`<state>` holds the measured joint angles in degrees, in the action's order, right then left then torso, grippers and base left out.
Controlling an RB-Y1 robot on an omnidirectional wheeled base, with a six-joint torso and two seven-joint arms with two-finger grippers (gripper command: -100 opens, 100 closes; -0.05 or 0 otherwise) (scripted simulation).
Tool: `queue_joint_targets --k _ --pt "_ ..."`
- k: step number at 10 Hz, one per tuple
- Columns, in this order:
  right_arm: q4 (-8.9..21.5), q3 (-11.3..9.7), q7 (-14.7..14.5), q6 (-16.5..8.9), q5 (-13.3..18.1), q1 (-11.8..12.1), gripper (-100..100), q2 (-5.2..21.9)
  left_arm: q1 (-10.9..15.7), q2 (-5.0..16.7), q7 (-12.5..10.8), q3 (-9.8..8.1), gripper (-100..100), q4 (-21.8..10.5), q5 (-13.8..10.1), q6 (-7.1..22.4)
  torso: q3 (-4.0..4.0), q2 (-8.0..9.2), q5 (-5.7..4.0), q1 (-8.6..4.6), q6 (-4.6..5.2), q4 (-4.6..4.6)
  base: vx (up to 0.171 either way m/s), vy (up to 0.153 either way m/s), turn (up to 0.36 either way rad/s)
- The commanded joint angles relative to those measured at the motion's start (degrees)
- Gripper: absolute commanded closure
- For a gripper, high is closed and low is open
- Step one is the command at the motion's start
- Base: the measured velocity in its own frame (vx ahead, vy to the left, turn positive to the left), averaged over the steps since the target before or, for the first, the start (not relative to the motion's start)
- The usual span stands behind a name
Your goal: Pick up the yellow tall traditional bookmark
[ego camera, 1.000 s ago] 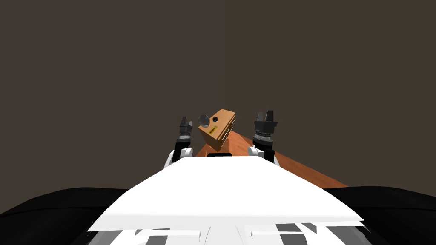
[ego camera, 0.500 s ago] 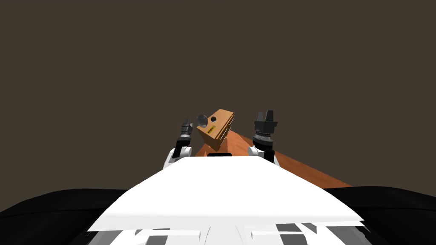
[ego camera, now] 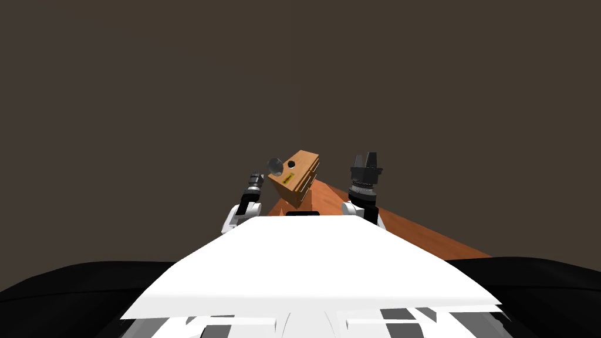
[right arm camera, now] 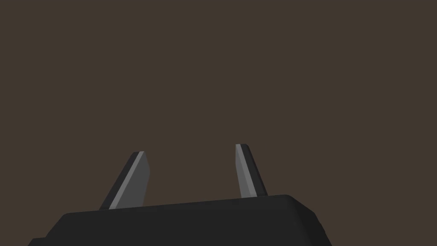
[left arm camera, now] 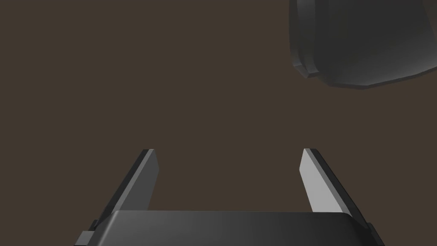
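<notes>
A small yellow bookmark (ego camera: 288,178) lies flat on top of a brown wooden drawer cabinet (ego camera: 301,179) just ahead of me. Beside it on the cabinet top sit a grey bowl-shaped object (ego camera: 274,164) and a small black round thing (ego camera: 290,164). My left gripper (ego camera: 255,178) is low at the cabinet's left side, open with nothing between its fingers (left arm camera: 147,171); the grey object (left arm camera: 362,42) looms close to it in the left wrist view. My right gripper (ego camera: 365,160) is raised to the right of the cabinet, open and empty, fingers (right arm camera: 138,171) facing a plain wall.
An orange-brown floor strip (ego camera: 405,229) runs from the cabinet toward the right. Dark brown walls (ego camera: 147,117) surround the cabinet on all sides. A black area (ego camera: 70,281) lies at the lower corners.
My left gripper has dropped lower and slightly left beside the cabinet. The whole view has shifted a little, so the cabinet sits slightly higher and left. The right gripper is unchanged.
</notes>
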<state>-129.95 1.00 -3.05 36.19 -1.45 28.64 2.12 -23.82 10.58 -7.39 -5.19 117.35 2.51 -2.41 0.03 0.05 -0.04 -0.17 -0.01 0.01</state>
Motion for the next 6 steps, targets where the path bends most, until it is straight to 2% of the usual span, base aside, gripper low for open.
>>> queue_joint_targets --k 1,2,3,4,5,6 --pt "0.0 0.0 0.0 0.0 0.0 0.0 0 0.0 0.5 0.3 -0.2 -0.32 -100 -0.1 -0.1 1.7 0.0 0.0 0.0 0.0 0.0 0.0 -0.002 -0.021 0.009" --pt "0.0 0.0 0.0 0.0 0.0 0.0 0 0.0 1.3 1.2 -1.1 -1.54 -100 -1.9 -0.1 3.9 -0.01 -0.03 0.01 0.08 0.0 0.0 -0.008 -0.044 -0.065" --pt "0.0 0.0 0.0 0.0 0.0 0.0 0 0.0 1.3 1.2 -1.1 -1.54 -100 -1.9 -0.1 5.4 -0.02 -0.02 0.01 0.03 0.01 -0.01 -0.014 -0.05 -0.051" --pt "0.0 0.0 0.0 0.0 0.0 0.0 0 0.0 2.2 2.1 -2.0 -2.84 -100 -3.7 -0.1 7.1 0.0 0.0 0.0 0.01 0.0 0.0 -0.005 -0.073 -0.075" --pt "0.0 0.0 0.0 0.0 0.0 0.0 0 0.0 2.2 2.1 -2.0 -2.84 -100 -3.7 -0.1 9.1 -0.02 -0.03 -0.01 -0.07 0.01 -0.01 -0.003 -0.068 -0.04" --pt "0.0 0.0 0.0 0.0 0.0 0.0 0 0.0 3.2 3.0 -2.9 -4.19 -100 -5.6 -0.1 11.0 -0.02 -0.03 -0.02 -0.06 -0.01 -0.01 -0.003 -0.074 -0.079"
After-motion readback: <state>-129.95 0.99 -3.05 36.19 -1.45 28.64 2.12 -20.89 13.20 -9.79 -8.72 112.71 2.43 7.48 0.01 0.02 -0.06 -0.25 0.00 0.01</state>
